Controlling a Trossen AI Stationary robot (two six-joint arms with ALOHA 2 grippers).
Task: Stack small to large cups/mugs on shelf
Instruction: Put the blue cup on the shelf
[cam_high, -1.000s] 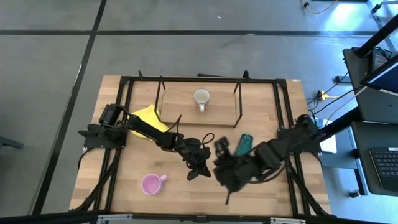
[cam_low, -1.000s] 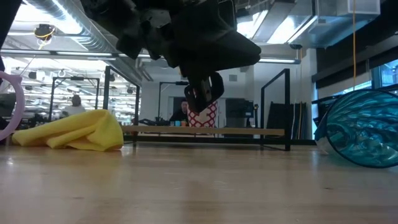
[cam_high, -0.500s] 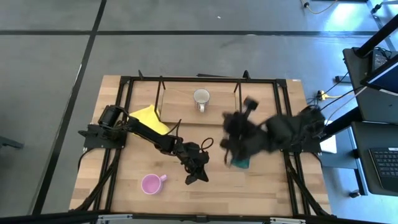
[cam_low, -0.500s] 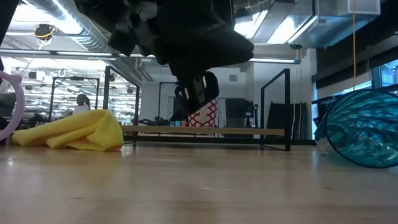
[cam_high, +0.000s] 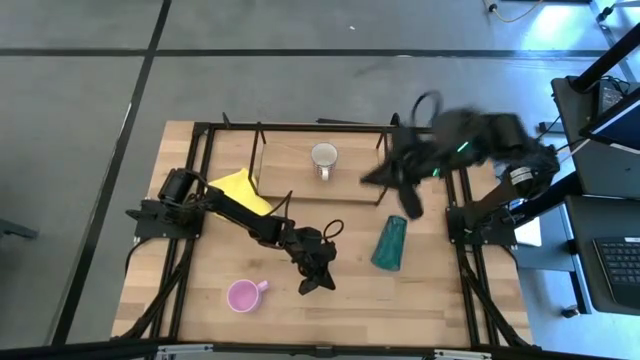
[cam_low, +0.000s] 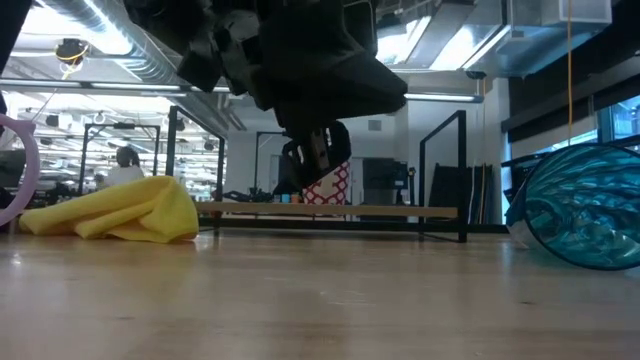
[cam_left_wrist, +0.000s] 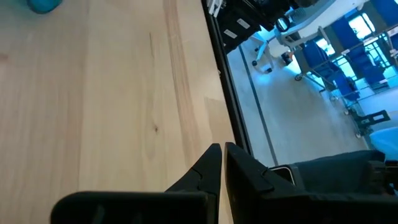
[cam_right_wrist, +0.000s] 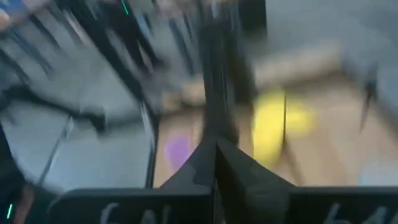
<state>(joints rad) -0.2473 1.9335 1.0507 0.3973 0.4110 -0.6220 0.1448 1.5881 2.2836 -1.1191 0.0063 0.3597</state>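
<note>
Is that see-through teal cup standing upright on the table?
No, in the high view the teal tumbler lies on its side on the bare tabletop, in front of the shelf that holds the white mug.

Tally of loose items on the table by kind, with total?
Handled mugs: 2, a small pink mug on the tabletop and a white mug on the light-wood shelf.
Handleless tumblers: 1, a translucent teal tumbler lying on its side on the tabletop.
Cloths: 1, a crumpled yellow cloth.
Total: 4.
</note>
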